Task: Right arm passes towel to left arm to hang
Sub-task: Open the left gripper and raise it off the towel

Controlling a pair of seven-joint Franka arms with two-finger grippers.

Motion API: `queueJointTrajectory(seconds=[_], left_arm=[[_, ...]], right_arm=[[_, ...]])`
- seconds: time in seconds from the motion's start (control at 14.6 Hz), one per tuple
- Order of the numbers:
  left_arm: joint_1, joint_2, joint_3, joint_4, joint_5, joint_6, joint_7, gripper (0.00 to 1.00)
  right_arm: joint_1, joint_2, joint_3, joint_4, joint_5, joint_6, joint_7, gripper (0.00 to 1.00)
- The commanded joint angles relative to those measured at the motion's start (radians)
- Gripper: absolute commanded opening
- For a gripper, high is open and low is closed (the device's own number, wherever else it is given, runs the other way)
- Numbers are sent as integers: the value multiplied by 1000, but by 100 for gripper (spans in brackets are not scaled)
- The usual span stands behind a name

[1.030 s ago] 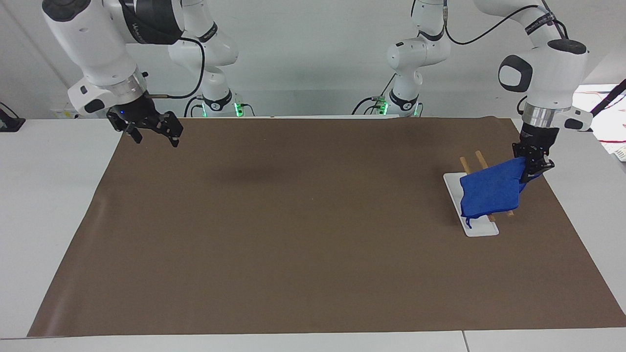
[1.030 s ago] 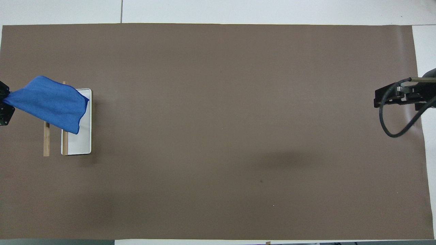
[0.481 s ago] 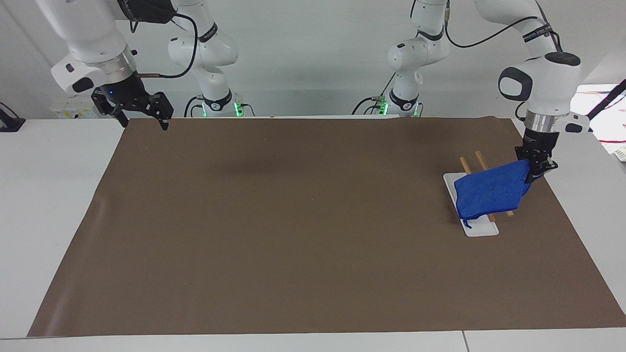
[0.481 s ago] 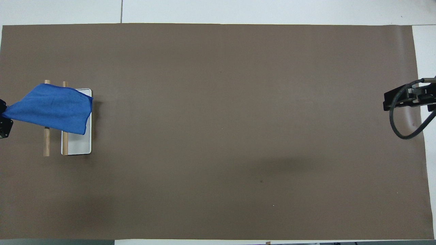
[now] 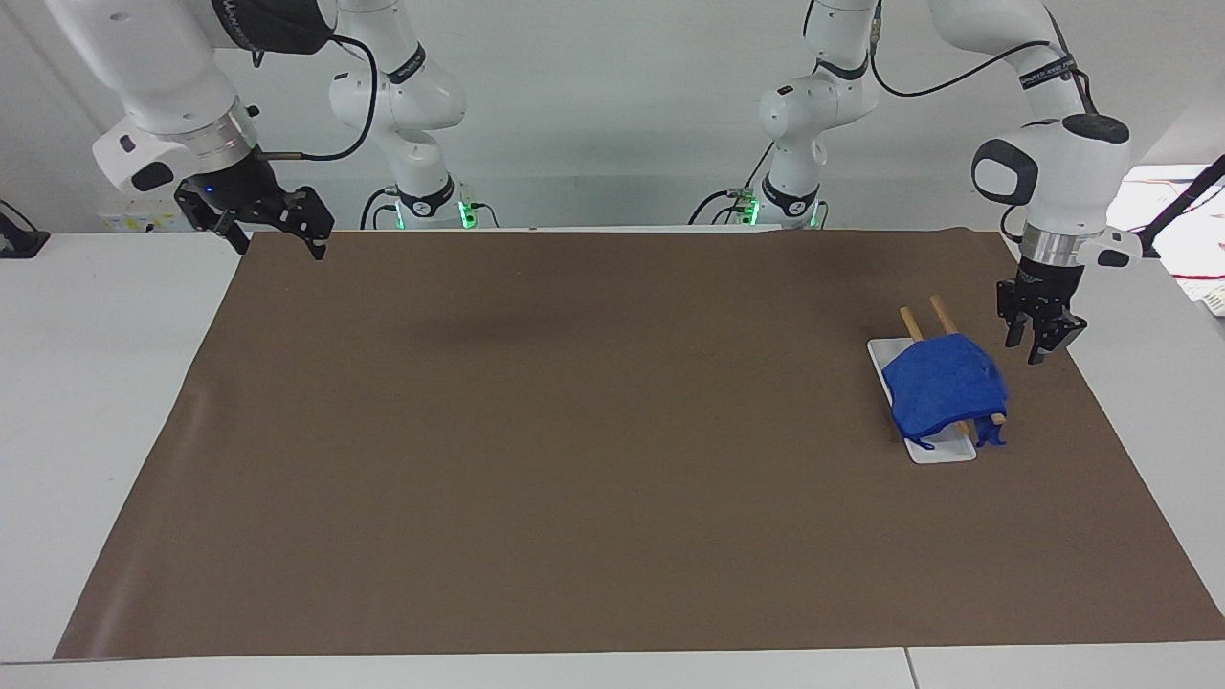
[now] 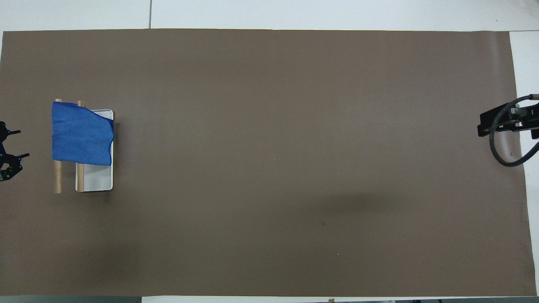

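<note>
A brown mat [image 5: 612,440] covers most of the white table [image 5: 96,383], and both views show it bare except at the left arm's end. The right arm [image 5: 163,77] waits raised over the mat's edge at its own end, about midway along it; its gripper [image 5: 278,230] has the fingers spread and carries nothing. The left arm [image 5: 1062,163] reaches down at its end of the table, and its gripper [image 5: 1038,340] hangs just beside the rack with fingers parted, apart from the cloth. There a white tray [image 5: 943,450] lies on the mat with two wooden rods [image 6: 57,181] running along it. The blue towel [image 5: 943,388] is draped over both rods, covering the tray's part farther from the robots, and one corner dangles past a rod's end.
</note>
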Motion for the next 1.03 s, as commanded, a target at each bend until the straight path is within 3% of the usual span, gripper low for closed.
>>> queueJointTrajectory(seconds=[0.0, 0.14, 0.34, 0.62, 0.96], left_arm=[[-31, 51, -9, 146, 8, -120, -19, 100], [-54, 80, -10, 258, 10, -217, -10, 100], [-121, 82, -10, 332, 11, -262, 63, 100], [-203, 71, -12, 344, 10, -279, 302, 100], [-252, 74, -24, 353, -36, -280, 748, 100]], right_arm=[[-15, -14, 8, -15, 22, 0, -8, 100], [-14, -13, 9, -14, 22, 0, -7, 100], [-7, -13, 11, -15, 21, 5, -4, 100], [-6, -42, 15, -68, 24, 46, -1, 100], [26, -42, 20, -68, 24, 45, 76, 100]])
